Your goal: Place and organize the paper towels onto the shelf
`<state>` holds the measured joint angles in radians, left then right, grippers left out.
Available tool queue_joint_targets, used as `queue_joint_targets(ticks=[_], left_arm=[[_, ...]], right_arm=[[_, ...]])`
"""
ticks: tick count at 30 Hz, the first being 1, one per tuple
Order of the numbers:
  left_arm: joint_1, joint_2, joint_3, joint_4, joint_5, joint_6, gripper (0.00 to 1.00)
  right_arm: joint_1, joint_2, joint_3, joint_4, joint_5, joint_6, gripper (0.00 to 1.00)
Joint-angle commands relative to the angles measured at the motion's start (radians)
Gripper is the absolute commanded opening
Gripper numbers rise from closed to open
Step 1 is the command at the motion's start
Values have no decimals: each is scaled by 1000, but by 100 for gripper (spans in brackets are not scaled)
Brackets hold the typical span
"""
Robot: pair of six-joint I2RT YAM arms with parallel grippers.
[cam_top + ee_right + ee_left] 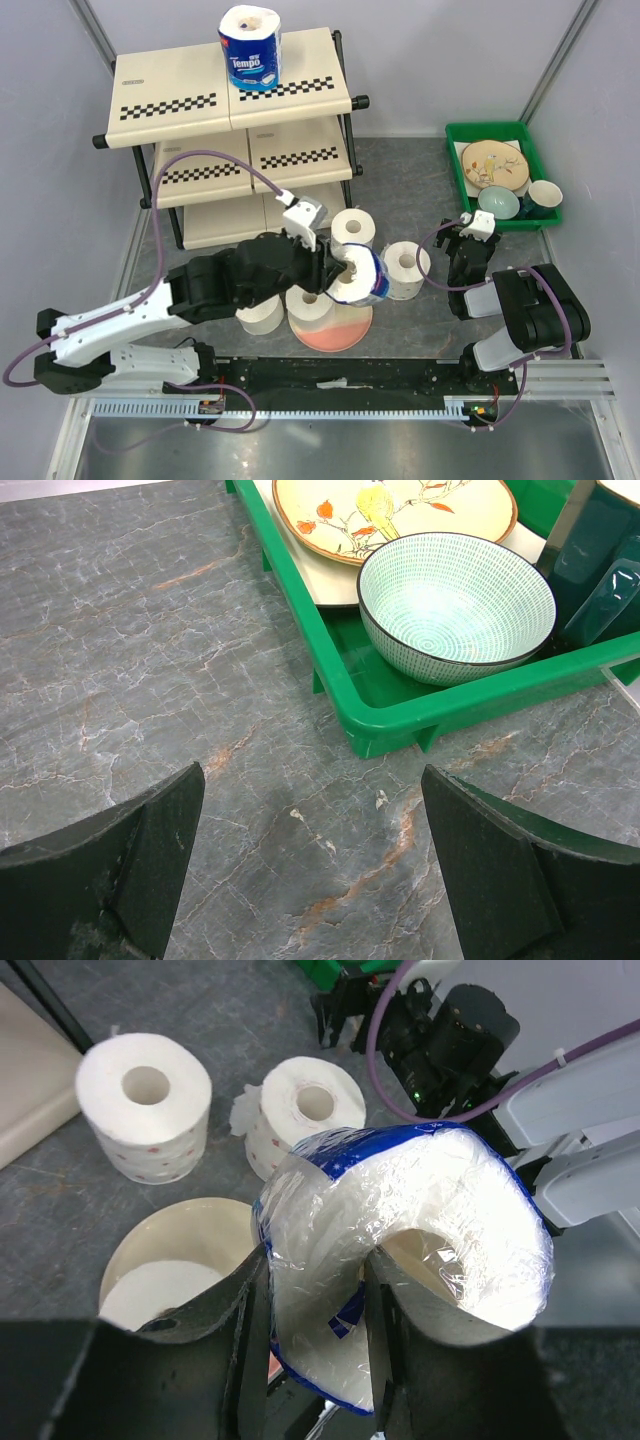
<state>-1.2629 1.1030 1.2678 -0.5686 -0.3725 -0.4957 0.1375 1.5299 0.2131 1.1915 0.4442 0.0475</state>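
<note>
— Where is the blue-wrapped paper towel roll (430, 1210) found?
— It is clamped in the left gripper (318, 1305). Its wall is pinched between the two fingers, with one finger set at the hollow core. The roll is held tilted well above the pink plate (345, 335).

— And the other paper towels?
— A second Tempo roll (250, 45) is stood upright on the top tier of the shelf (170, 90). Four unwrapped rolls (352, 228) are left on the table (400, 170) around the gripper, and one of them (310, 305) is seated on the pink plate.

— How is the right gripper (310, 870) held?
— Its jaws are spread wide with nothing between them. It is kept low over the table, near the corner of the green tray (300, 590).

— What is kept in that tray?
— A bird-painted plate (390, 510), a patterned bowl (455, 600) and a dark teal cup (545, 193) are seen in it.
</note>
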Motion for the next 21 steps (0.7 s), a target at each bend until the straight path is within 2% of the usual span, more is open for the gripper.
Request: queue_joint_targets(ticks=[1,13,21], left_arm=[[-6,-80,33,-53,-85,16,32],[-4,-127,143,-100,-190,88,32],[-3,-127,215,-96,-316,160,33]], right_arm=[[-1,-2,11,36,-1,-1,98],[1,-2,12,34,-1,-1,98],[-1,-4,11,34,1,-1,98]])
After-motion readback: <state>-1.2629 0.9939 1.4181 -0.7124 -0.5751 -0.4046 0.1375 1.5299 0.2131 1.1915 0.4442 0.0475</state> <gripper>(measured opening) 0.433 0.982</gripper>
